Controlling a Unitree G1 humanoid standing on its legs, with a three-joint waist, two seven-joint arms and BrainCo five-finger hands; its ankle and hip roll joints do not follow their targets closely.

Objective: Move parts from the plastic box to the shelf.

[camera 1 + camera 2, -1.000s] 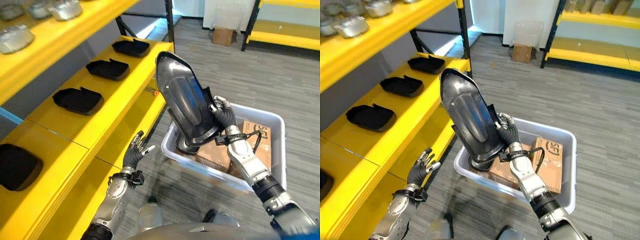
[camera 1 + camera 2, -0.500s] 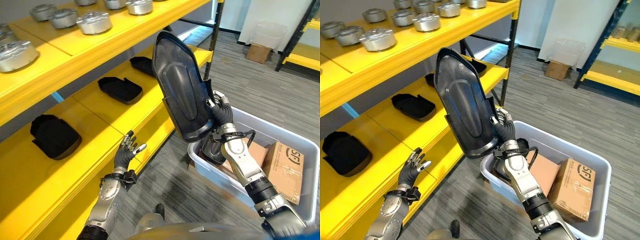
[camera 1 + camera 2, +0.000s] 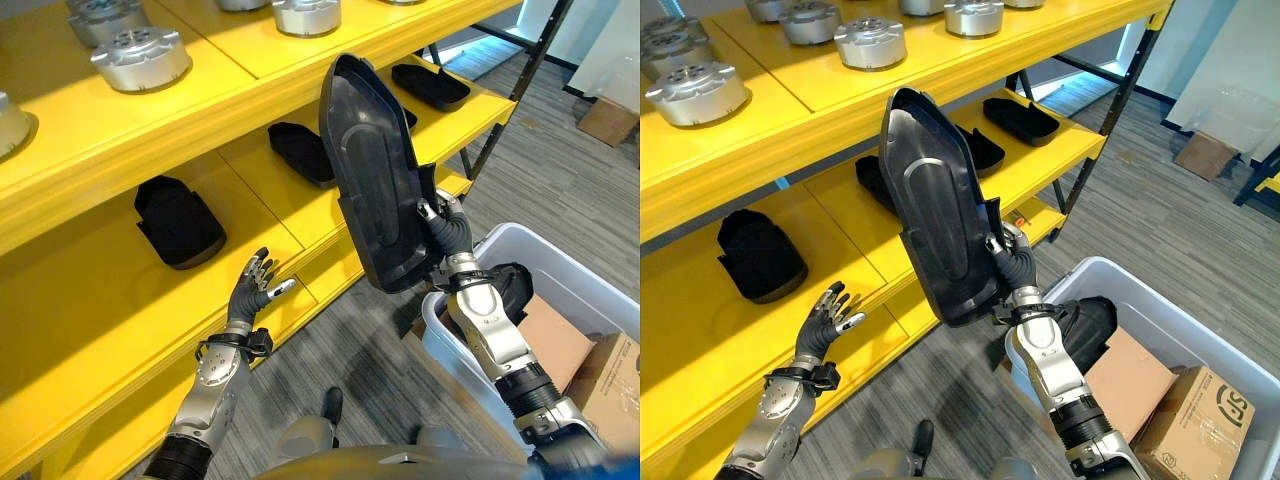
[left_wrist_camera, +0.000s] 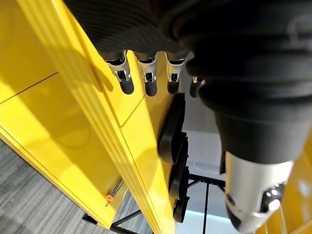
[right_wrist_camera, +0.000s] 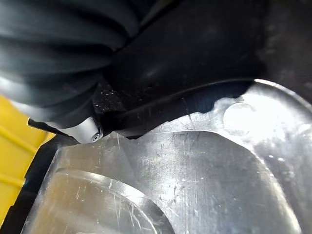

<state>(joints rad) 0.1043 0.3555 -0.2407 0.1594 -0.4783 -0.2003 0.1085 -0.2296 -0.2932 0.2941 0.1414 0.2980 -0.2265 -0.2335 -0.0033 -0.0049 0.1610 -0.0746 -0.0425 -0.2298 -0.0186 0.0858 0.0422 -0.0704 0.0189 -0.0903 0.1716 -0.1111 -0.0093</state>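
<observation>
Left hand (image 3: pixel 252 293) hangs at about seven o'clock in the head views, fingers straight and spread, holding nothing, just off the front edge of the yellow shelf (image 3: pixel 120 300). Its wrist view shows the dark fingertips (image 4: pixel 127 87) in a row beside that same yellow edge.

On the middle board of the shelf, from nine o'clock toward one o'clock, lie four black parts: one (image 3: pixel 178 220) nearest, another (image 3: pixel 300 152) partly hidden behind the held piece, a third mostly hidden, and the farthest one (image 3: pixel 430 85) near the shelf's end. Round silver parts (image 3: pixel 140 58) stand on the board above.

At the centre, the right hand (image 3: pixel 448 235) is clamped on the right side edge of a large black cover (image 3: pixel 375 180). The cover stands nearly upright, its long axis running from about five o'clock up to eleven o'clock, narrow end uppermost, ribbed inner face toward the camera. It is held in the air between the shelf and the box.

At four o'clock sits the grey plastic box (image 3: pixel 560 275), holding another black part (image 3: pixel 1090 330) and cardboard cartons (image 3: pixel 1125 375).
</observation>
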